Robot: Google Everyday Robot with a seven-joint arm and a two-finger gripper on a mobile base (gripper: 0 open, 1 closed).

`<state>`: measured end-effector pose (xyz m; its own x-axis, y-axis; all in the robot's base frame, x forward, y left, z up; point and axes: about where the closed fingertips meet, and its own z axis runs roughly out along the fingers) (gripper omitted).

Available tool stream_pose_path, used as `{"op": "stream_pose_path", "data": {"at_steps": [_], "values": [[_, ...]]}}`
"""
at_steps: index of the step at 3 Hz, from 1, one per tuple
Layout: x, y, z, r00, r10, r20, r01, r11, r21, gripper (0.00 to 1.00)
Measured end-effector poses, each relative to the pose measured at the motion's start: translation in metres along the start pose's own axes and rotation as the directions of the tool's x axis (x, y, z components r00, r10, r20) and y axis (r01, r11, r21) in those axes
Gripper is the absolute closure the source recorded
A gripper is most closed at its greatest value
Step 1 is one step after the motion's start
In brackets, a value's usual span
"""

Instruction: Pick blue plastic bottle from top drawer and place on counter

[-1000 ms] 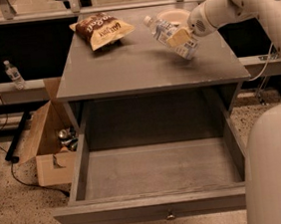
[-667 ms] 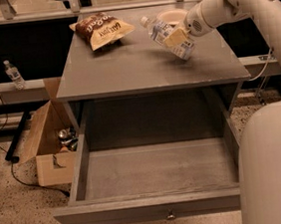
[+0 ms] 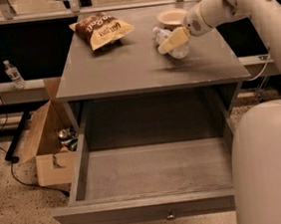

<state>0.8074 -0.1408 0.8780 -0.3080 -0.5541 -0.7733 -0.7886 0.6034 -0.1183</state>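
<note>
The blue plastic bottle (image 3: 172,44), clear with a white cap and a pale label, lies tilted between the tan fingers (image 3: 176,37) of my gripper (image 3: 173,41). The gripper is open around it at the back right of the counter (image 3: 121,68), just above or at its surface; I cannot tell whether they touch. The white arm reaches in from the upper right. The top drawer (image 3: 154,170) is pulled wide open below, its grey bottom bare, with a small round knob (image 3: 170,215) on the front.
A chip bag (image 3: 102,29) lies at the counter's back left. A white bowl (image 3: 172,16) stands just behind the gripper. A cardboard box (image 3: 46,144) sits on the floor at the left. My white body (image 3: 269,165) fills the lower right.
The gripper has opened and the bottle has moved slightly down, closer to the counter top. Everything else is unchanged.
</note>
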Motion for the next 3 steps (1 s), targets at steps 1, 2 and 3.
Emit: {"op": "stream_pose_path", "data": {"at_steps": [1, 2, 3], "values": [[0.003, -0.007, -0.012, 1.000, -0.001, -0.003, 0.001, 0.9999, 0.017, 0.00], [0.008, -0.010, -0.023, 1.000, 0.004, -0.004, -0.004, 0.9996, 0.029, 0.00], [0.031, -0.022, -0.079, 0.999, 0.035, -0.007, -0.034, 0.9956, 0.087, 0.00]]}}
